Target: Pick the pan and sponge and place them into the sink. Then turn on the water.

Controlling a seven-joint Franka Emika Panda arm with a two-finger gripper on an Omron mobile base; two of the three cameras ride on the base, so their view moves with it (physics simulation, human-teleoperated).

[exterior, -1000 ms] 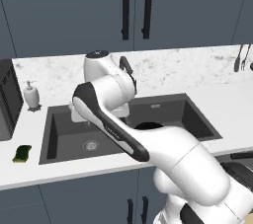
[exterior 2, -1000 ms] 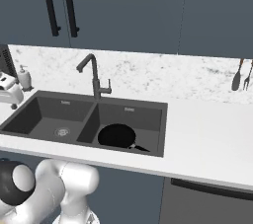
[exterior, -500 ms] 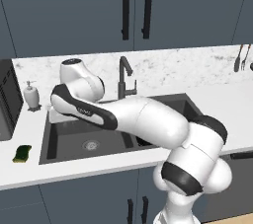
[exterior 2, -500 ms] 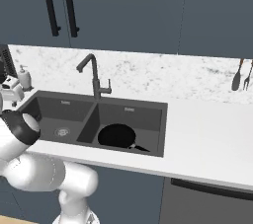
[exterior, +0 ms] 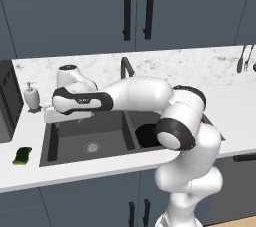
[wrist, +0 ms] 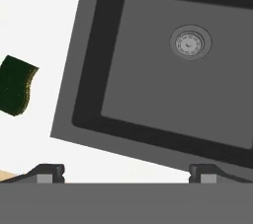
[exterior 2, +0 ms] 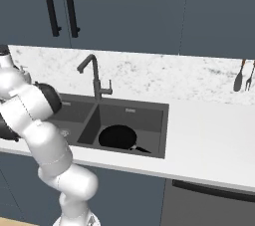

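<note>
The black pan (exterior 2: 118,136) lies in the right basin of the dark grey sink (exterior 2: 149,108); the arm covers the right part of the pan (exterior: 145,135) in the left base view. The yellow-and-green sponge (exterior: 22,155) rests on the white counter left of the sink, green side up, and shows at the left as the sponge (wrist: 17,86) in the hand view. My gripper (exterior: 59,117) hangs above the left rim of the sink (exterior: 46,143), right of and behind the sponge. The gripper (wrist: 127,173) is open, fingertips wide apart and holding nothing. No stream comes from the faucet (exterior 2: 92,73).
A white soap dispenser (exterior: 32,96) stands on the counter behind the sink's left corner, close to my hand. A dark appliance (exterior: 7,106) fills the far left. The left basin's drain (wrist: 190,43) is bare. Utensils (exterior 2: 243,74) hang at the far right wall.
The arm has swung left, from over the middle of the sink to its left rim near the sponge. The pan stays in the right basin.
</note>
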